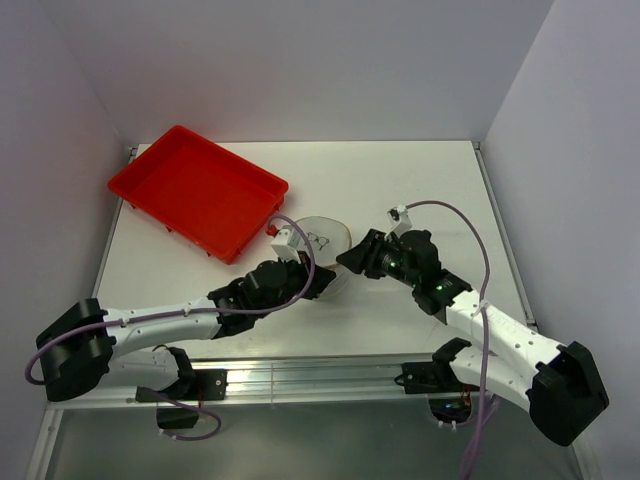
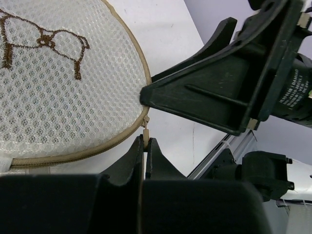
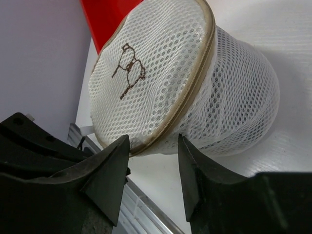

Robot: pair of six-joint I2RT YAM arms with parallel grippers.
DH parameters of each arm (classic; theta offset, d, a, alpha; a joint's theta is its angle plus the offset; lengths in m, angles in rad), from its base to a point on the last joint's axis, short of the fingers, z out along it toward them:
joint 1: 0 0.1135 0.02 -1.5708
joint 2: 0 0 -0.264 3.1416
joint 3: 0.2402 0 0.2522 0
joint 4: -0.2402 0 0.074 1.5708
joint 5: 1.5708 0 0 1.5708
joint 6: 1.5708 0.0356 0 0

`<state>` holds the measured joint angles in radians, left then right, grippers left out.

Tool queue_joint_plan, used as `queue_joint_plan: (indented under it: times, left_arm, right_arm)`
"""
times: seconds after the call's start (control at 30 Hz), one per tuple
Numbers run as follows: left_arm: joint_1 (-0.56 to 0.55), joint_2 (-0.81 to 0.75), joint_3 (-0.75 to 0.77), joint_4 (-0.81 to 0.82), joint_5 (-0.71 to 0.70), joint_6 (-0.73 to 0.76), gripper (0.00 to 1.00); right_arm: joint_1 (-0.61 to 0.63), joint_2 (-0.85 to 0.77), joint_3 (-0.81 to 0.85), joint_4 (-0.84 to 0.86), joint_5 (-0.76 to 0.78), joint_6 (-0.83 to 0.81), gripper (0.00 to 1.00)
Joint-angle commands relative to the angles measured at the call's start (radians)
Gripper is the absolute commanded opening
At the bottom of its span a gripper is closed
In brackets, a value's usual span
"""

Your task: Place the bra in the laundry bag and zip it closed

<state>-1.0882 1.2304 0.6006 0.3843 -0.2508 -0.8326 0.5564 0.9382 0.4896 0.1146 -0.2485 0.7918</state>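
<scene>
Right, the white table (image 1: 400, 180) has the red tray (image 1: 200, 190) off at its far left, and the round mesh laundry bag (image 1: 322, 235) sits mid-table between both arms. No bra in sight; whether it's inside the mesh, I can't tell. Right gripper (image 3: 153, 146) is spread, tips straddling the bag's zippered rim. Left gripper (image 2: 145, 144) is pinched tight on the tiny zipper pull (image 2: 145, 129), so zipping looks like its job.

Red tray (image 1: 197, 190): rectangular, shallow, raised rim. It rests on the white counter (image 1: 400, 180) in the far-left area, turned diagonally to the counter edges, its left corner at the left edge. Metal rail (image 1: 300, 378): runs along the near edge. Pale walls enclose three sides.
</scene>
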Motion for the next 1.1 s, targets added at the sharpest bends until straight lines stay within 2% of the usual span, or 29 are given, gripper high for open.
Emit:
queue_joint_plan:
  times: [0.0,0.03,0.07,0.1,0.3,0.67,0.83,1.07]
  left_arm:
    - [-0.010,0.001,0.038,0.057,0.016,0.009,0.00]
    - [-0.010,0.001,0.034,0.056,0.015,0.009,0.00]
    - [-0.010,0.000,0.036,0.048,0.015,0.010,0.00]
    - [-0.010,-0.002,0.036,0.042,0.013,0.013,0.00]
    - [-0.009,-0.035,0.030,-0.027,-0.028,0.044,0.00]
    - [0.034,-0.192,0.001,-0.298,-0.182,0.055,0.00]
    - [0.042,-0.203,-0.001,-0.402,-0.266,0.036,0.00]
    - [0.044,-0.213,0.047,-0.424,-0.318,0.052,0.00]
  right_arm:
    - [0.005,0.024,0.041,0.049,0.008,0.004,0.47]
    - [0.005,0.034,0.044,0.048,0.012,0.003,0.37]
    - [0.005,0.039,0.047,0.046,0.020,0.001,0.33]
    - [0.005,0.042,0.047,0.046,0.029,0.001,0.24]
    - [0.004,0.047,0.064,0.022,0.100,-0.026,0.00]
    - [-0.095,0.108,0.116,0.010,0.130,-0.088,0.00]
    - [-0.112,0.145,0.126,0.028,0.112,-0.098,0.00]
    - [-0.112,0.163,0.121,0.037,0.083,-0.103,0.00]
